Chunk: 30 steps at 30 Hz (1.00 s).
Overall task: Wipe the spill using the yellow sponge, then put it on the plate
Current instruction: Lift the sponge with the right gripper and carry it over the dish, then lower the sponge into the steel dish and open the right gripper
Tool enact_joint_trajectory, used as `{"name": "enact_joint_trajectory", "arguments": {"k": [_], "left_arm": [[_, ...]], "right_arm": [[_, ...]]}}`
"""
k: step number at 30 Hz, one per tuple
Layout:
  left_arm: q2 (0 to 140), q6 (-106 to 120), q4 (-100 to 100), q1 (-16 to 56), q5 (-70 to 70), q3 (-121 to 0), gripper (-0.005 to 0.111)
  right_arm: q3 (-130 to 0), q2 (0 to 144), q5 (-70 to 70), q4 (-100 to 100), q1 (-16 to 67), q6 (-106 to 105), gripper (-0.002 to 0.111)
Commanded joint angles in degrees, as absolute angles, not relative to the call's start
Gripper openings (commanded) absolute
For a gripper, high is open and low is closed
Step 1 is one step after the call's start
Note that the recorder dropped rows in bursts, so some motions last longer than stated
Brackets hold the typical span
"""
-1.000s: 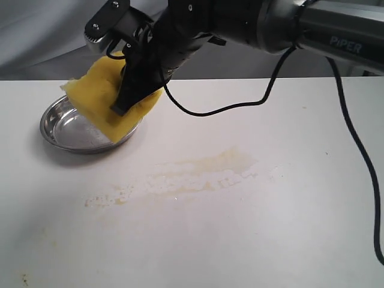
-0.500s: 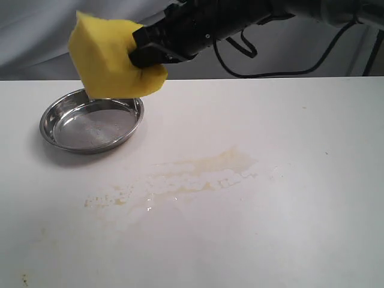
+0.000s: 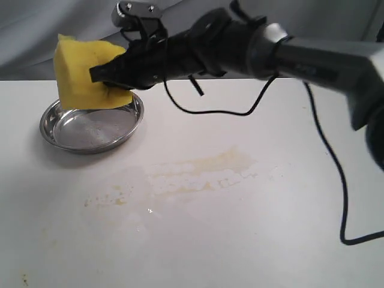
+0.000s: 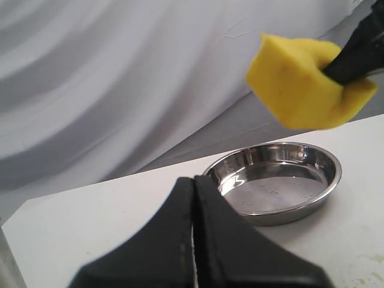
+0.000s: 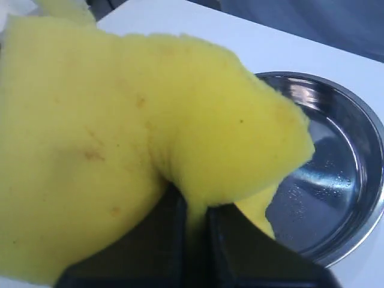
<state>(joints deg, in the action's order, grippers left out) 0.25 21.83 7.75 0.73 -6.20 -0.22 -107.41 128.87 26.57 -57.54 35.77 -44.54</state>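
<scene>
The right gripper [image 3: 111, 77] pinches the yellow sponge [image 3: 77, 72] hard enough to crease it, holding it in the air over the plate [image 3: 54, 133], apart from it; the left gripper [image 4: 193, 234] is pressed together on nothing. The spill [image 3: 201, 173] shows only as thin pale smears, so wiping looks about done; lowering the sponge into the plate and letting go remain.

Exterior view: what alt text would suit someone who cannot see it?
The right gripper holds a yellow sponge in the air above a shiny steel plate on a white table. Pale brownish smears streak the table in front.
</scene>
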Motion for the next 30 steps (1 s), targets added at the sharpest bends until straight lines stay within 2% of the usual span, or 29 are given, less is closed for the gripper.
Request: {"name": "enact_joint_trajectory", "arguments": {"k": [1, 7, 11, 22, 30], "left_arm": [[0.00, 21.54, 7.89, 0.93, -5.78, 0.00, 0.000], [0.00, 21.54, 7.89, 0.93, -5.78, 0.00, 0.000], [0.00, 21.54, 7.89, 0.93, -5.78, 0.00, 0.000], [0.00, 21.54, 7.89, 0.93, -5.78, 0.00, 0.000], [0.00, 21.54, 7.89, 0.93, -5.78, 0.00, 0.000]], "right_arm": [[-107.38, 133.64, 12.05, -58.70, 39.05, -45.02, 0.000], [-107.38, 137.28, -2.97, -58.59, 41.80, -45.02, 0.000], [-107.57, 138.47, -6.35, -57.83, 42.69, -45.02, 0.000], [-116.99, 145.78, -4.78, -55.62, 42.92, -44.87, 0.000], [-118.79, 147.74, -3.60, -54.85, 42.92, -44.99, 0.000]]}}
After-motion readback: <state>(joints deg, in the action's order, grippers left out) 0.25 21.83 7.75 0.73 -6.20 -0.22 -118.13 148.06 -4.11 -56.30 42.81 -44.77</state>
